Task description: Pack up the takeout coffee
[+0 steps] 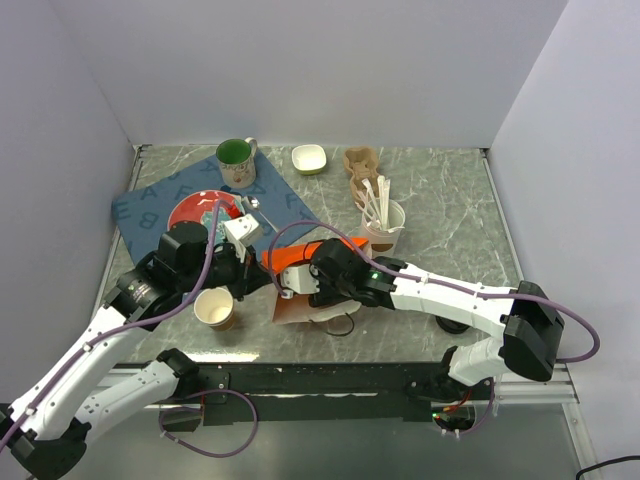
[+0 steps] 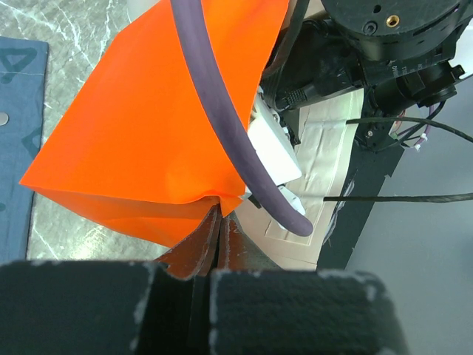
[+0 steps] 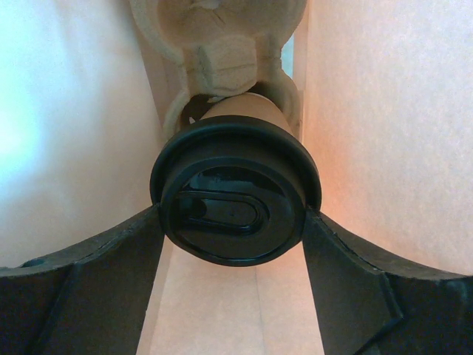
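The takeout coffee [image 3: 233, 200], a brown paper cup with a black lid, lies inside the orange bag [image 1: 297, 257], its base against a pulp cup carrier [image 3: 218, 44]. My right gripper [image 3: 233, 216] reaches into the bag. Its two dark fingers [image 3: 111, 259] press the lid's rim from both sides. In the top view the bag hides those fingers and the coffee. My left gripper [image 2: 218, 222] is shut on the edge of the orange bag [image 2: 148, 126] at its left side, pinching the folded sheet between the pads.
A lidless tan cup [image 1: 214, 308] stands just left of the bag near the front edge. Behind are a red plate [image 1: 190, 212] on a blue cloth [image 1: 150, 205], a green mug [image 1: 236, 160], a small white bowl [image 1: 309, 157], a second pulp carrier [image 1: 360, 162] and a cup of stirrers [image 1: 383, 222].
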You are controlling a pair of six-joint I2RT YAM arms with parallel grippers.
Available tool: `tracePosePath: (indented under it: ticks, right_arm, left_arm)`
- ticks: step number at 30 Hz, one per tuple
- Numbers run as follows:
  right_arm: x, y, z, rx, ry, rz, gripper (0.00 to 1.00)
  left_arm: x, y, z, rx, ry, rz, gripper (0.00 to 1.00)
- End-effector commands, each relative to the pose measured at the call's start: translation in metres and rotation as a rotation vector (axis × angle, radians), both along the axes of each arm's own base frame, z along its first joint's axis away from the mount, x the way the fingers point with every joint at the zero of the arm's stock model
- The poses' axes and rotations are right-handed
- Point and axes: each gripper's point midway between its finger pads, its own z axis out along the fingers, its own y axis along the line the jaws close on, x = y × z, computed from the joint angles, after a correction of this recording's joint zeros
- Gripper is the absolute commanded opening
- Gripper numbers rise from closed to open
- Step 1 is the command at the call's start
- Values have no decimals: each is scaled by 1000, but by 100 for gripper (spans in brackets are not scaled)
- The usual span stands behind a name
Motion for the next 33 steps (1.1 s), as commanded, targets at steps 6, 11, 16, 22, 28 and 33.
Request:
tracePosePath:
  ticks: [6, 11, 16, 22, 28, 33]
  right_arm:
    - [5, -3, 9, 31, 5, -41, 86]
    - [6, -3, 15, 44, 8, -45, 88]
    - [3, -5, 21, 41, 16, -37, 89]
    - [0, -8, 27, 34, 29, -34, 89]
    - [0, -11, 33, 35, 39, -57, 92]
    - [0, -12, 37, 37, 44, -69, 95]
  left_arm:
    - [4, -3, 19, -31, -32, 3, 1]
    - [3, -6, 25, -48, -26, -2, 1]
    - [4, -6, 26, -51, -19, 4, 1]
    - [5, -7, 27, -49, -10, 6, 1]
    - [7, -9, 28, -51, -5, 7, 1]
    - [8, -10, 28, -50, 0, 3, 1]
